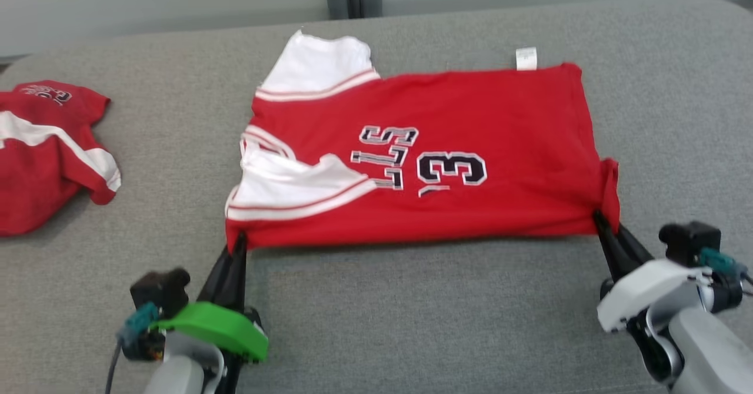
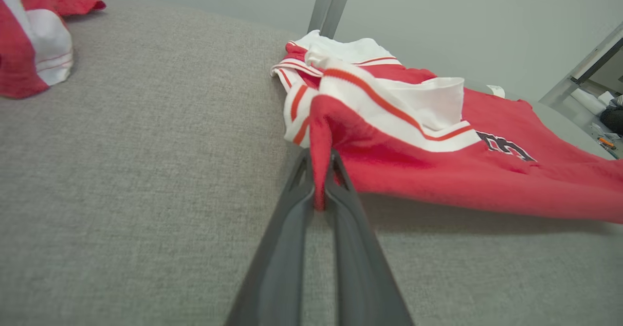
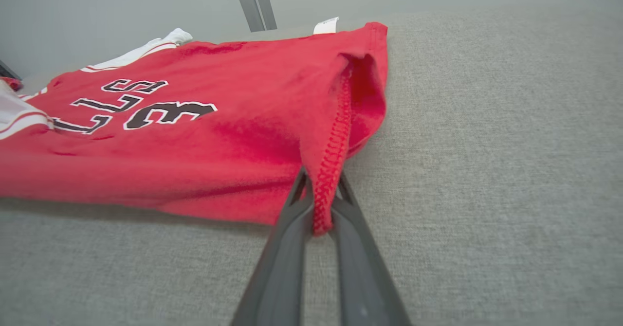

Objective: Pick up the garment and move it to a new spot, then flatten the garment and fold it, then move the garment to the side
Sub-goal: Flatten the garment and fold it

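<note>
The garment (image 1: pixel 423 147), a red jersey with white striped sleeves and dark lettering, lay spread across the middle of the grey bench (image 1: pixel 412 323), sleeves to the left and hem to the right. Its near edge stood slightly off the surface, with a shadow beneath it. A second red-and-white garment (image 1: pixel 47 153) lay crumpled at the left end of the bench, well apart from the first. The left gripper (image 1: pixel 238 244) was at the jersey's near left corner, its jaws clenched on a pinch of red cloth just below the white sleeve. The right gripper (image 1: pixel 600 217) was at the near right corner, its jaws clenched on the stitched hem. A small white label (image 1: pixel 526 57) stuck out from the far edge, toward the right.
</note>
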### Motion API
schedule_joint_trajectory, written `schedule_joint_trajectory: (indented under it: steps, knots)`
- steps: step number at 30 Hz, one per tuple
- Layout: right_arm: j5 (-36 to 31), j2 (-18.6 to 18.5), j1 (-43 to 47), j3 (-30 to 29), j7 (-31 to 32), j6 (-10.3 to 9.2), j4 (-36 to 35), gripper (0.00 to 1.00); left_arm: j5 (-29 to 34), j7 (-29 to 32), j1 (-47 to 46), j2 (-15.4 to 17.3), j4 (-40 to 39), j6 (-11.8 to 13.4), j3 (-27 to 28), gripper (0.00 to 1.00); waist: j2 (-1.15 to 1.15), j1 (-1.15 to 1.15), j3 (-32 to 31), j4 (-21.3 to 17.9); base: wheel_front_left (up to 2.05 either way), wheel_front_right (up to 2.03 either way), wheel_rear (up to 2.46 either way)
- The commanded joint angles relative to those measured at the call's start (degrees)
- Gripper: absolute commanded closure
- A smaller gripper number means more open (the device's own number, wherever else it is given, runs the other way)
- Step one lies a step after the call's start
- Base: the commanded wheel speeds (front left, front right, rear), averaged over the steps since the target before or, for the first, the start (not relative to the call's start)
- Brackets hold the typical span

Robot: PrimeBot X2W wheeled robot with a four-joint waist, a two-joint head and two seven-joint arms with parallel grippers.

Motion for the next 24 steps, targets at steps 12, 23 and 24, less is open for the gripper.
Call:
schedule_joint_trajectory:
  steps: [12,23,24]
  knots:
    - [-0.2,-1.4,16.2,-4.9,2.9,-0.07,-9.6,1.0,2.6,0.0,15.8,-2.6,-6.2,0.1,2.1,1.0,0.0,0.0,-5.6,2.7,0.0,0.0,0.0]
    - [-3.5,2.5,16.5,-9.7,3.7,-0.04,-12.2,0.0,5.2,0.0,14.9,-3.5,-7.0,0.2,4.7,0.0,0.0,0.0,-7.2,0.9,0.0,0.0,0.0]
    - [-3.9,2.7,16.4,-10.2,3.5,-0.05,-12.3,0.0,5.5,0.0,14.7,-3.6,-7.5,0.3,5.4,0.0,0.0,0.0,-7.3,0.7,0.0,0.0,0.0]
